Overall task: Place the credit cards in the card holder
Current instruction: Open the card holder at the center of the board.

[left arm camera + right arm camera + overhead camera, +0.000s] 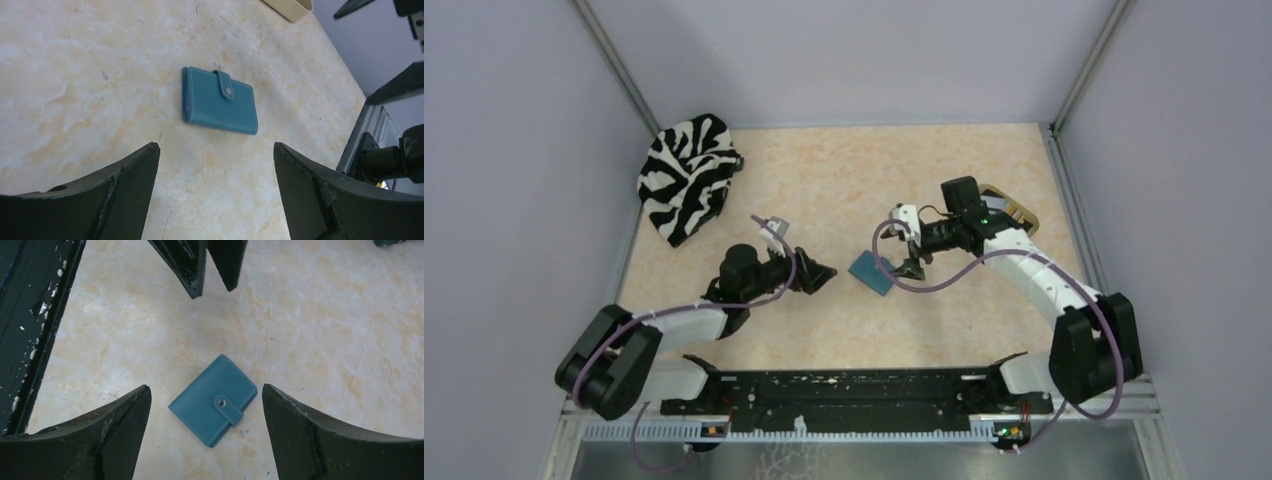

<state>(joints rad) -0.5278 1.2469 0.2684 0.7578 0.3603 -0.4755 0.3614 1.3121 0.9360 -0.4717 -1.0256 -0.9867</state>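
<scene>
The card holder point(872, 272) is a teal wallet lying flat on the table, folded closed with its snap tab fastened. In the left wrist view the card holder point(220, 102) lies ahead of my left gripper point(216, 150), whose jaws stand wide apart over bare table. In the right wrist view my right gripper point(206, 387) hangs open above the card holder point(212, 400) without touching it. From above, the left gripper point(819, 275) is just left of the wallet and the right gripper point(911, 262) just right of it. The credit cards are in the tray at the back right.
A zebra-striped cloth point(686, 175) is bunched at the back left corner. A beige tray point(1014, 212) sits at the back right, partly behind the right arm, and its rim point(295, 7) shows in the left wrist view. Grey walls enclose the table.
</scene>
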